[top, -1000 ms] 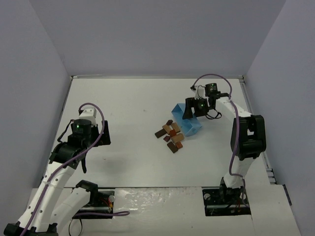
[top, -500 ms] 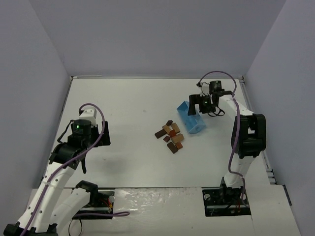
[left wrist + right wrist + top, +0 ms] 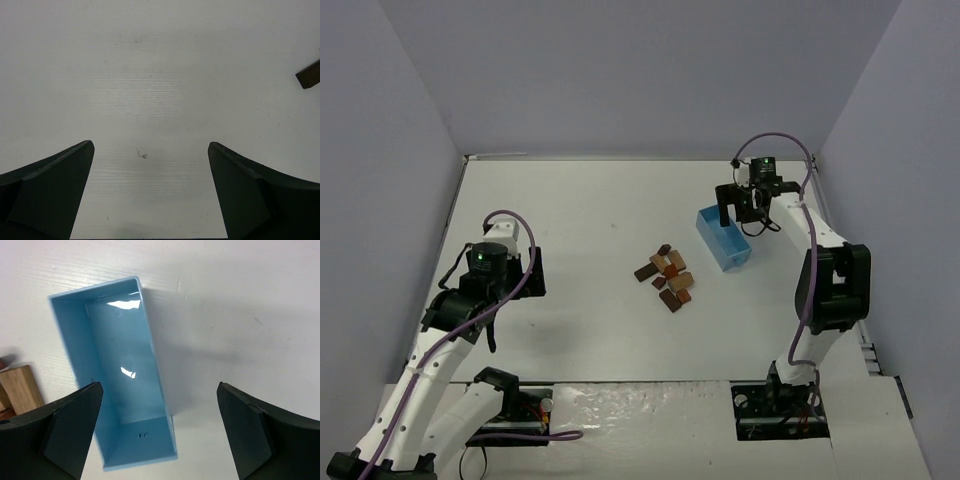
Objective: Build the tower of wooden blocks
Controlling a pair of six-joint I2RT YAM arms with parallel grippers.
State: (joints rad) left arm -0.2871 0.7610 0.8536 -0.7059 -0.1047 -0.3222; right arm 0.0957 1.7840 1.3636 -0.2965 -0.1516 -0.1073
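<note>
Wood blocks heaped, left of gaping right claw

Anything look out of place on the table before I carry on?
Nothing looks damaged. The wood blocks lie in a loose heap, with no tower standing. The light blue box sits empty, open side up, just right of them and slightly askew.

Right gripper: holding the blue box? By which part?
Nothing held: right gripper stands open above the box, which lies on the table; left gripper open too.
</note>
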